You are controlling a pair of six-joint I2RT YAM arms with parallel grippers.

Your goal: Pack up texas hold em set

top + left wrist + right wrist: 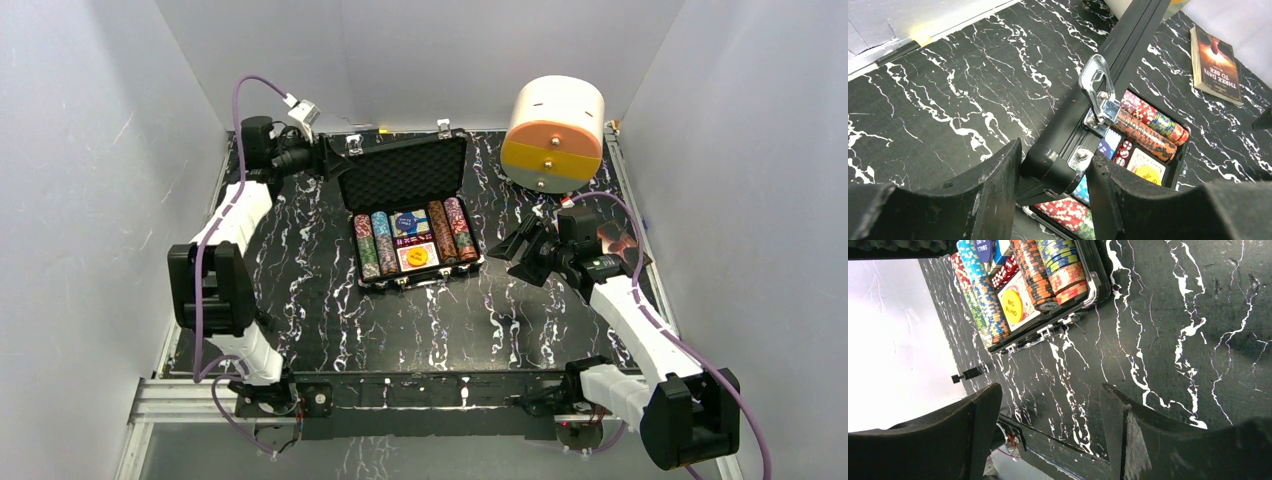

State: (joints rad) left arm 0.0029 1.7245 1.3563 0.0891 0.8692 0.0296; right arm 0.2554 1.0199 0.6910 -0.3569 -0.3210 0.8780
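Observation:
The black briefcase (pixel 405 172) stands open mid-table, its foam-lined lid (pixel 1128 55) tilted up at the back with a silver latch (pixel 1100 95) on its edge. Inside lie rows of striped poker chips (pixel 380 243), red dice (pixel 1123 150) and a yellow disc (pixel 418 256) on top of the card deck. My left gripper (pixel 1053 155) is shut on the lid's left corner, a finger on each side; from above the left gripper (pixel 325 158) is at the case's back left. Right of the case, my right gripper (pixel 512 250) hangs open and empty over bare tabletop; the right gripper (pixel 1049 390) sees the chips (pixel 1048 265).
A white-and-orange cylindrical drawer box (pixel 553 133) stands at the back right. A brown book (pixel 1215 62) lies right of the case, partly under the right arm from above. Grey walls close in the table on three sides.

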